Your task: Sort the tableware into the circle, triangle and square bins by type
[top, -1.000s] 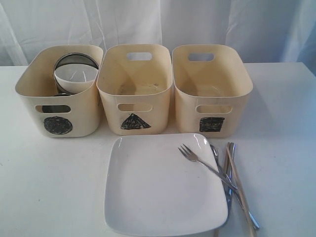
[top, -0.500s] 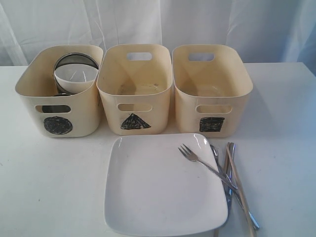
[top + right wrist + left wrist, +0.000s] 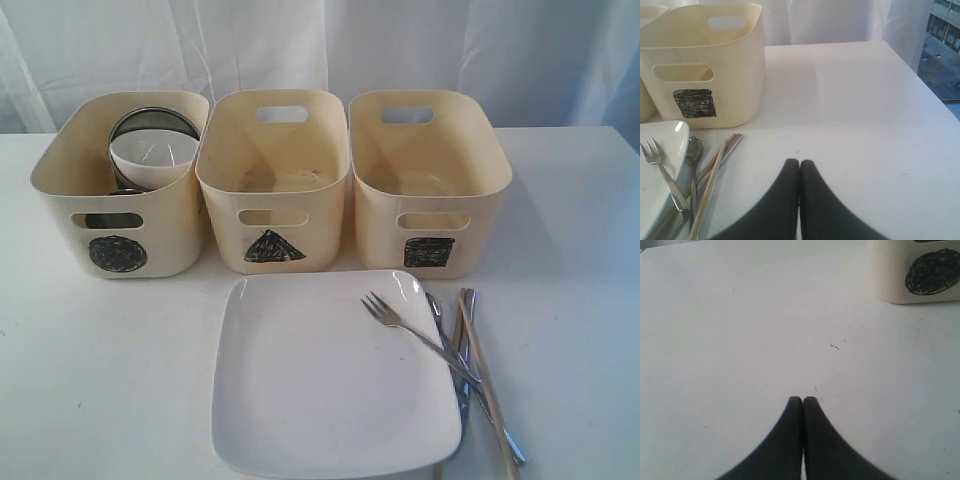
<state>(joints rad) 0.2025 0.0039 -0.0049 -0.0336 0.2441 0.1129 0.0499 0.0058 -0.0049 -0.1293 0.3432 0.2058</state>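
Both grippers are closed and empty. The left gripper (image 3: 802, 399) has its jaws pressed together above bare table (image 3: 100, 380), and the right gripper (image 3: 799, 161) is the same.

The main risk is the tangle at the right edge of the large square white plate (image 3: 300, 390). The fork (image 3: 400, 325) rests with its tines on the plate and its handle running off over the other pieces. The spoon (image 3: 692, 150) and the rest of the steel cutlery lie against the plate's right rim, and the wooden chopsticks (image 3: 487, 390) lie among them. Lifting the plate first would probably tip the fork off and scatter the pile. Closing on one handle could drag its neighbours along. The plate lies flat, so its rim gives little to pinch and could slip. It also looks wide against the bin openings, so it may jam unless it goes in tilted.

The cutlery pile lies to the left of the right gripper, near it but not touching. The square bin (image 3: 430, 200) stands beyond it on the far side. The left gripper is well apart from the plate, and only a near corner of the circle bin (image 3: 890, 280) is close to it. That bin already holds the steel bowl (image 3: 155, 118) and the small white bowl (image 3: 155, 155). The triangle bin (image 3: 270, 200) in the middle looks empty.
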